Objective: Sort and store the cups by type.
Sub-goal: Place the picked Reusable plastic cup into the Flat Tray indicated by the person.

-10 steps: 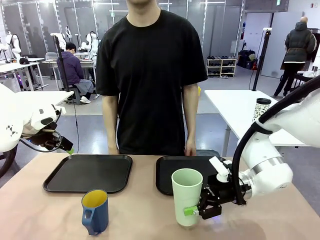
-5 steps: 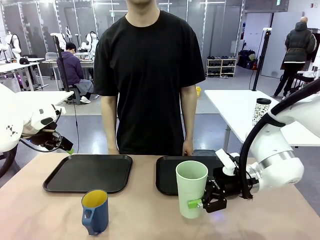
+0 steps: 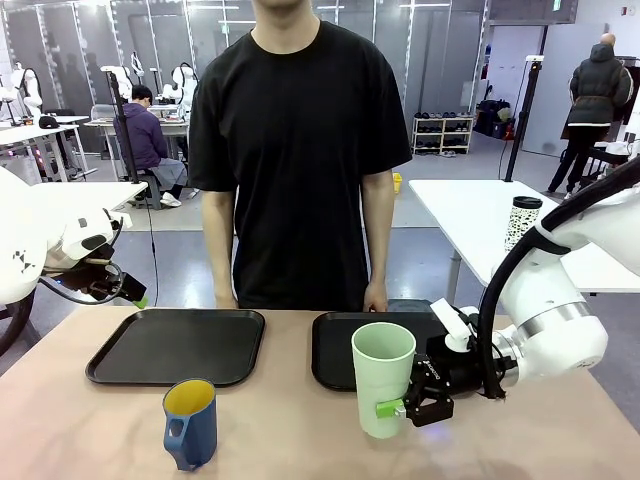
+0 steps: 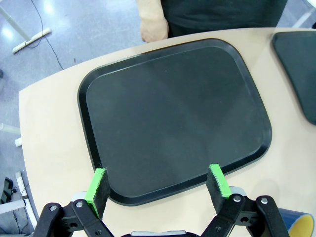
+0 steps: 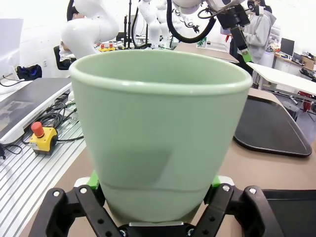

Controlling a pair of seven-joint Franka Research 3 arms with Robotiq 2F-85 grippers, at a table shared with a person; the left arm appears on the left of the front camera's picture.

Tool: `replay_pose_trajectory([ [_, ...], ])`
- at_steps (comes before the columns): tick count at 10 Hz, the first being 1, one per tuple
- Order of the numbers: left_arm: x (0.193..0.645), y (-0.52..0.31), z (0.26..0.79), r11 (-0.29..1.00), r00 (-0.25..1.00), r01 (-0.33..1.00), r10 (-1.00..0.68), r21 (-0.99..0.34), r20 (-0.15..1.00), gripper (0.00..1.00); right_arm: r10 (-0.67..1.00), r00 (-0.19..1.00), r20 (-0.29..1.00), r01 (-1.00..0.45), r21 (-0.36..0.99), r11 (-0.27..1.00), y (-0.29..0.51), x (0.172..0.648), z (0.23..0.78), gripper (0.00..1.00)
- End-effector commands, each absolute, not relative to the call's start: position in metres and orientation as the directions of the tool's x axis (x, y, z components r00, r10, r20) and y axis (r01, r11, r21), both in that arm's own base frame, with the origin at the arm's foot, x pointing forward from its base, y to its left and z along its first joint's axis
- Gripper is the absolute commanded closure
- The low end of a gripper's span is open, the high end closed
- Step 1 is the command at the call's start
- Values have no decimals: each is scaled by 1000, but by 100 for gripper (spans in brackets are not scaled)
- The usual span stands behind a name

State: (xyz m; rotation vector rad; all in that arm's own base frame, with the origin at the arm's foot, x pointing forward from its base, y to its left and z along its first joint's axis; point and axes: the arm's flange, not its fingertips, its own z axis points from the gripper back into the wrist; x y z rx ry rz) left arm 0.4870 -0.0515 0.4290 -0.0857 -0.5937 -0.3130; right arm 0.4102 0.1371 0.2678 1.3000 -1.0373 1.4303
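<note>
Dark blue with a yellow inside, the mug (image 3: 190,424) stands upright by the near edge of the counter (image 3: 290,440), left of the middle, and nothing touches it. Right of it, also near that edge, is the pale mint tumbler (image 3: 382,378). The right tool (image 5: 153,181) is clamped on its lower wall, one green pad on each side. I cannot tell whether its base is clear of the counter.

Just beyond it lies the right tray (image 3: 335,352), bare where it shows. The left tray (image 3: 175,345) sits beside that one, toward the far-left corner, also bare. The left tool (image 4: 157,187) hangs above the left tray's edge with its fingers spread wide, holding nothing. A person's hand (image 3: 378,298) rests at the far edge, behind the right tray.

The main risk, as I judge it, is the grip. It sits low on a tall, tapered wall, so a quick swing could let the tumbler lean or slide in the pads. A low carry could catch its base on the tray's raised rim and tip it. Reaching deep would bring it close to the person's hand.
</note>
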Motion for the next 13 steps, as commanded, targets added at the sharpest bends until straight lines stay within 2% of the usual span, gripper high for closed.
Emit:
replay_pose_trajectory([
  [1,488,-51,431,949,780,314,-266,14,567,0,82,-31,996,-972,-11,-234,138,410,268,34],
  [13,488,-51,431,949,780,314,-266,14,567,0,82,-31,996,-972,-11,-234,138,410,268,34],
])
